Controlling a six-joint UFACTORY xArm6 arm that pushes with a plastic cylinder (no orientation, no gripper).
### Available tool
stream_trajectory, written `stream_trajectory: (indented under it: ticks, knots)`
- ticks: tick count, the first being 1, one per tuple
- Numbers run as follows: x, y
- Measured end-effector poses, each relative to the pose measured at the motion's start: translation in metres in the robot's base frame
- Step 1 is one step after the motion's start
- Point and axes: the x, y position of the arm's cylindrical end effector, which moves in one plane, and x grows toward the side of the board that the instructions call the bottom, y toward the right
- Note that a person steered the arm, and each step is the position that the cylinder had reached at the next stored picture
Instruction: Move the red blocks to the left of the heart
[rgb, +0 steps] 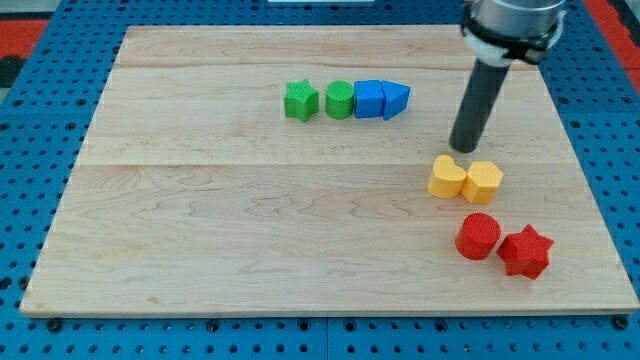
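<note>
Camera view: my tip (462, 148), a bare rod holding nothing, is sitting just above the yellow heart (447, 177), with the red cylinder (478, 236) and red star (526, 251) lying below, toward the view's bottom right

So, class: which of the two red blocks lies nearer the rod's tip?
The red cylinder; it sits toward the view's left of the red star, closer below my tip.
</note>
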Motion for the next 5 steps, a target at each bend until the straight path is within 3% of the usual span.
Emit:
stream_trajectory:
  ticks: [4,5]
  knots:
    - [0.026,-0.070]
    - [0.076,-0.087]
